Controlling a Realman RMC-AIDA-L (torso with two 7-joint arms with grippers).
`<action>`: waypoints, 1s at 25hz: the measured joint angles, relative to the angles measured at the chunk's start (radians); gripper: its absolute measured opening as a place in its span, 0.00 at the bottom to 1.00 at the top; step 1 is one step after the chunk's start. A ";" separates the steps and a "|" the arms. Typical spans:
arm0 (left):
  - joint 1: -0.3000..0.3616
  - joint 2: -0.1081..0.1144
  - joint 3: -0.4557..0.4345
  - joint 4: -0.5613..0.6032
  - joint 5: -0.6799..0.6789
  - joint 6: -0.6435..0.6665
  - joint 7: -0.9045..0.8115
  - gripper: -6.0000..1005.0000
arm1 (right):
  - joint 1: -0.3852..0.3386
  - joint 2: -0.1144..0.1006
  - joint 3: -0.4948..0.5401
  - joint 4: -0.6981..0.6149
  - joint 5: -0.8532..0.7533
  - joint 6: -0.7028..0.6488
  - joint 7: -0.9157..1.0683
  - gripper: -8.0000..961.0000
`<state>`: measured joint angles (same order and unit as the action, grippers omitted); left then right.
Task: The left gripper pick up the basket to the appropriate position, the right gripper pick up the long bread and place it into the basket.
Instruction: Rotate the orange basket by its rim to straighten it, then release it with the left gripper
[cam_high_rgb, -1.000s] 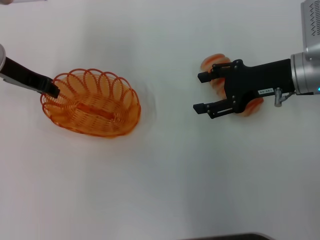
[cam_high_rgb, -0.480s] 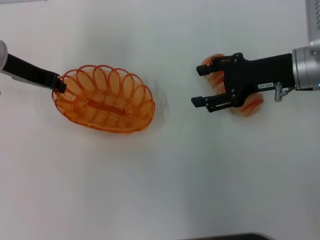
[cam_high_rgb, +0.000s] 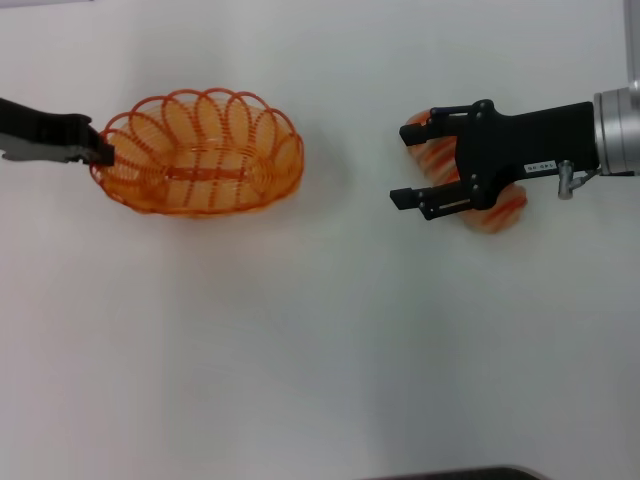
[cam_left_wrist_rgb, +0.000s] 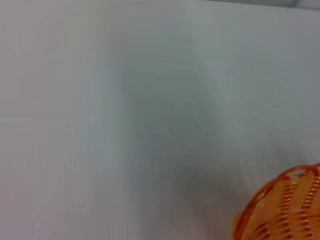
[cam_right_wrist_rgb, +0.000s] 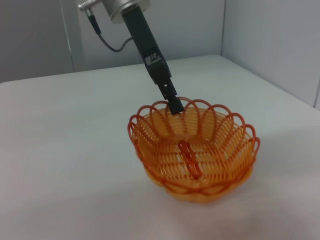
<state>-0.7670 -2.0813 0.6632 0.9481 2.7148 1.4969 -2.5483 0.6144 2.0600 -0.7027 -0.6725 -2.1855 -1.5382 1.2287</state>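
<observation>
**Basket gripped at its rim, loaf under the open right gripper**

In your head view, the left gripper (cam_high_rgb: 100, 152) was pinched closed on the rim of the basket (cam_high_rgb: 200, 150) at its 9 o'clock end. The basket sat toward 10 o'clock on the white table (cam_high_rgb: 320, 340), tilted. Well apart, toward 2 o'clock, your right gripper (cam_high_rgb: 408, 165) hung with its fingers spread, holding nothing. The long bread (cam_high_rgb: 500, 208) lay beneath it, mostly hidden.
</observation>
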 joint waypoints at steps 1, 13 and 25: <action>0.005 0.001 -0.003 0.000 0.000 0.002 -0.020 0.08 | 0.001 -0.001 0.000 0.000 0.000 0.003 0.000 0.89; 0.062 -0.025 -0.029 -0.010 -0.040 -0.029 -0.115 0.07 | 0.036 -0.021 -0.016 -0.002 -0.004 0.004 -0.008 0.89; 0.085 -0.030 -0.032 -0.027 -0.079 -0.027 -0.128 0.18 | 0.041 -0.019 -0.044 -0.002 -0.007 0.012 -0.022 0.89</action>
<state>-0.6819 -2.1109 0.6311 0.9211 2.6357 1.4695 -2.6764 0.6553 2.0410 -0.7471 -0.6743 -2.1921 -1.5262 1.2067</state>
